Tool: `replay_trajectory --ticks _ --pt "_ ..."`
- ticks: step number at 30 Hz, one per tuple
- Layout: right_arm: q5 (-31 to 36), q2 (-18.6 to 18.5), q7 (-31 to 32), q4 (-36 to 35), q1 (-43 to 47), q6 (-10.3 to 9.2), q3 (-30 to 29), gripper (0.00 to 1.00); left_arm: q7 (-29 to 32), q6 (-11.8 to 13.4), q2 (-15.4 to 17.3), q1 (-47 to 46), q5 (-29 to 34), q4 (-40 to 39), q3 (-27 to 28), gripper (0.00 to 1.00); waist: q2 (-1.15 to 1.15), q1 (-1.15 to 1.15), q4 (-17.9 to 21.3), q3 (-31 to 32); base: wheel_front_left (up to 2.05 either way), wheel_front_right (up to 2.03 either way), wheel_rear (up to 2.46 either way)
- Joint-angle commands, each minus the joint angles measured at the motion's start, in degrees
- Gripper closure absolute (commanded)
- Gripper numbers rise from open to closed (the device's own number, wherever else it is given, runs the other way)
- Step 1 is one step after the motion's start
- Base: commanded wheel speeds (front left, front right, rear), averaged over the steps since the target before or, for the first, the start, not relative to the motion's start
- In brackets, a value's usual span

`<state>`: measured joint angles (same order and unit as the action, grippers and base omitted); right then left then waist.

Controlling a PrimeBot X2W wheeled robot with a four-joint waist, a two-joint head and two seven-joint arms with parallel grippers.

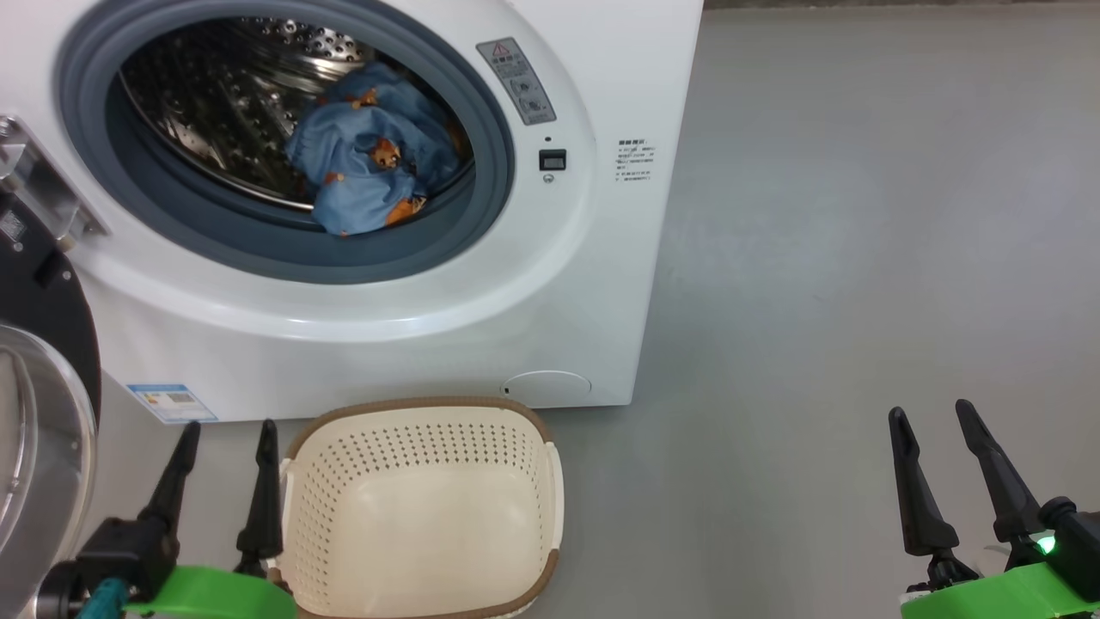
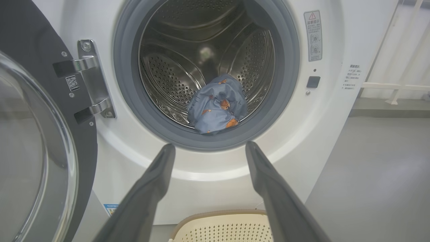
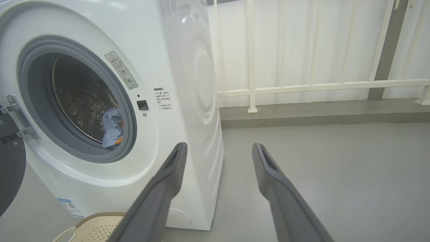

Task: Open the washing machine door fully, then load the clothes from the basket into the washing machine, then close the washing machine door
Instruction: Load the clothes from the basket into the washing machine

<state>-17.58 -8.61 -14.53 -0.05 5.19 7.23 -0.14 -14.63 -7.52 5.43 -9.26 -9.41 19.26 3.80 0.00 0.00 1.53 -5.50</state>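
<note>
**Item 1, washing machine**: white front-loader, its opening facing me.

**Item 2, washing machine door**: swung out on its hinge at the left of the opening, with the black rim and glass bowl at the left edge of my head view. I judge the coming move turns on this: the door has to swing rightward, back onto the opening.

**Item 3, left end effector**: fingers spread, holding nothing, pointing toward the machine. The door lies just to its left and the basket just to its right. This is the nearer arm by far.

**Item 4, right end effector**: fingers spread, holding nothing. It sits over the floor, right of the machine and well apart from the door.

**Item 5, clothes**: blue bear-print fabric heaped low and to the right in the drum. Its front edge reaches the grey gasket. I judge loading done.

**Item 6, basket**: on the floor against the machine's foot, below the opening. I see no clothes in it.

**Obstructions:** The basket stands near the door's arc, and I cannot tell whether the rim clears it. Fabric at the gasket could get pinched when the door shuts. A white railing stands behind, well clear.
</note>
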Motion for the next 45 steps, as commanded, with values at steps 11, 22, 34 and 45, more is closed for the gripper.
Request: replay_trajectory --ticks 11,22,34,45 --pt "0.29 -0.47 -0.47 -1.42 1.62 0.25 0.38 0.00 -0.37 0.04 0.19 3.99 0.37 -4.46 1.82 0.00 0.00 0.00 -0.25 1.95 0.00 0.00 0.00" --pt "0.31 -0.31 -0.47 -1.58 1.43 0.25 0.32 0.00 -0.37 0.03 0.58 4.29 0.15 -5.42 1.65 0.00 0.00 0.00 -0.03 1.39 0.00 0.00 0.00" --pt "0.37 -0.32 -0.47 -1.59 1.25 0.25 0.40 0.00 -0.37 0.03 0.44 4.43 0.09 -6.01 1.24 0.00 0.00 0.00 -0.12 1.16 0.00 0.00 0.00" --pt "0.31 -0.34 -0.47 -1.58 1.18 0.25 0.54 0.00 -0.37 0.03 0.71 4.58 -0.03 -5.78 0.91 0.00 0.00 0.00 -0.06 1.09 0.00 0.00 0.00"
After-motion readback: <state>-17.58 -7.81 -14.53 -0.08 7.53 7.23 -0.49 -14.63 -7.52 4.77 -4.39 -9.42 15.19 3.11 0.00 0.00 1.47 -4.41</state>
